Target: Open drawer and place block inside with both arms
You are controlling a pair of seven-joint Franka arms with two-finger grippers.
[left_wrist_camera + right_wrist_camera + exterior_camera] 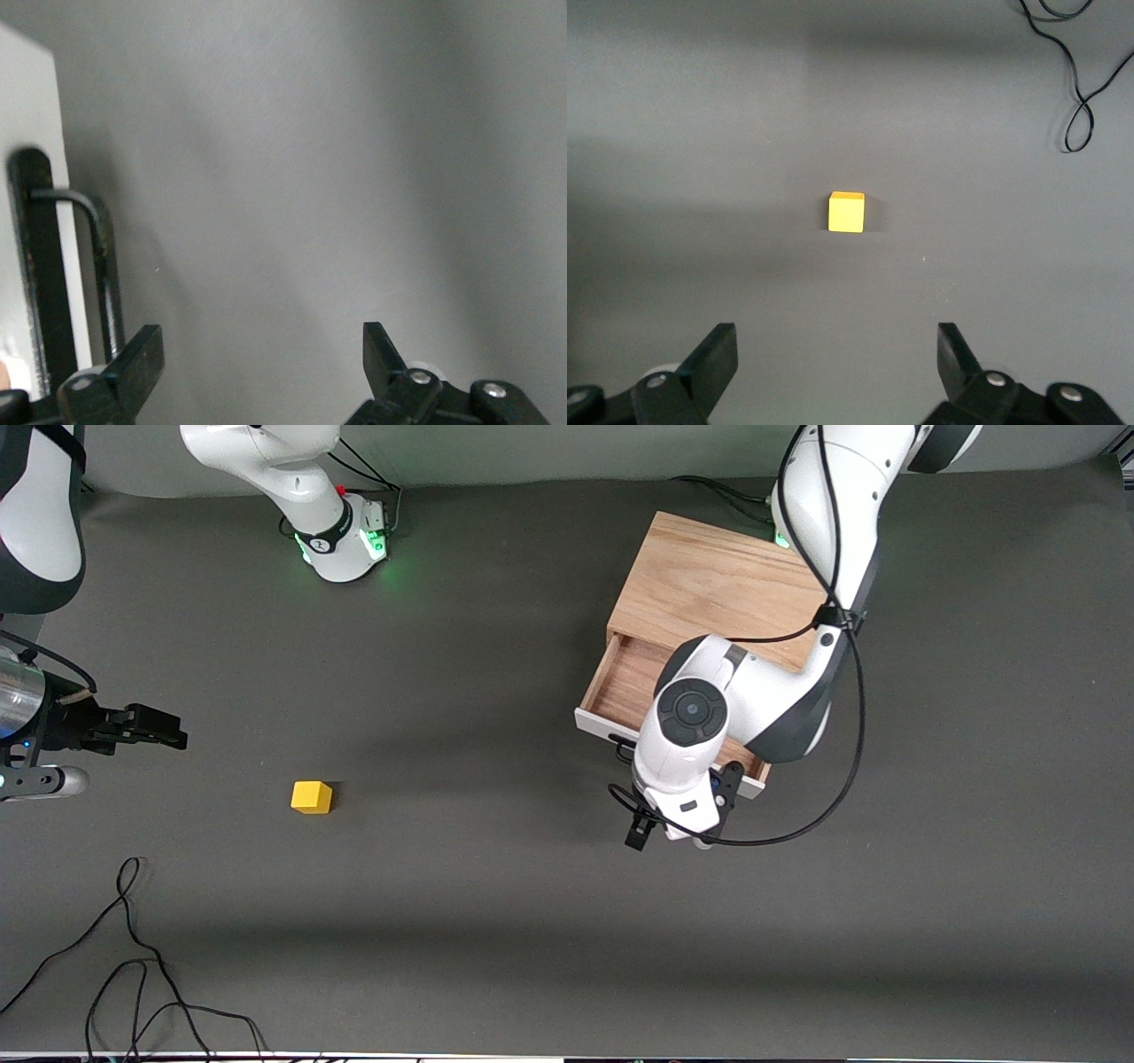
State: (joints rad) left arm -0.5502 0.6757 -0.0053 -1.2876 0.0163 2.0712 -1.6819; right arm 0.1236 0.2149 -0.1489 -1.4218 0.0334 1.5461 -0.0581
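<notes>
Yellow block [846, 212] on table, apart from right gripper's [837, 367] wide fingers; left gripper's [257, 367] fingers wide beside drawer [625, 682] handle [97, 266]

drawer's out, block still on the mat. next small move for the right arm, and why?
Probably bring the right gripper down over the block. Its jaws stand open and empty, and the cube lies free on the mat ahead of them. The drawer is already pulled out; the left gripper is open beside the handle.
</notes>
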